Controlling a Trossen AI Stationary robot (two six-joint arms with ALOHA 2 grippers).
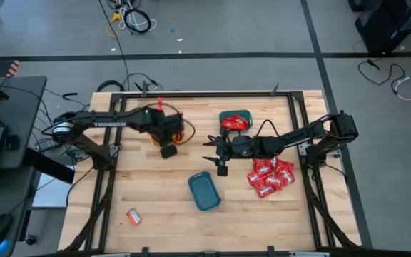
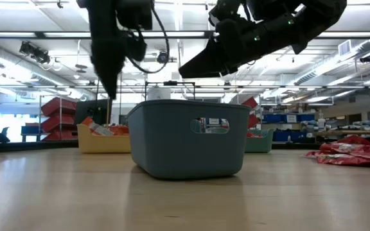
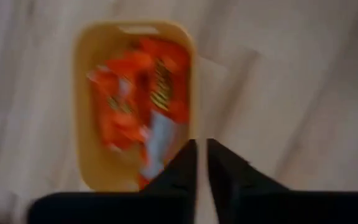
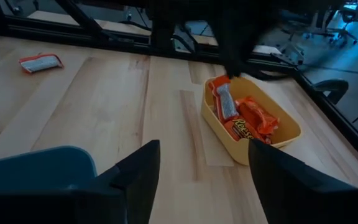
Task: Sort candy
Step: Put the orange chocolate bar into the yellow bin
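The yellow bin [image 3: 135,99] holds orange-and-white packets [image 4: 247,121]. My left gripper [image 3: 202,155] hangs just above that bin's rim, pointing down, fingers shut on nothing. My right gripper [image 4: 197,180] is open and empty, in the air at mid-table between the grey-blue bin [image 1: 204,191] and the teal bin. A heap of red packets [image 1: 270,177] lies on the table at the right. The teal bin [image 1: 235,121] holds red candy. One orange-and-white packet [image 1: 133,216] lies alone near the table's near left corner.
The grey-blue bin [image 2: 188,138] stands nearest the near edge, in front of the yellow bin [image 2: 105,138] and the teal bin [image 2: 259,141]. A black frame [image 1: 291,100] runs round the table. Bare wood shows at the near right and left of the table.
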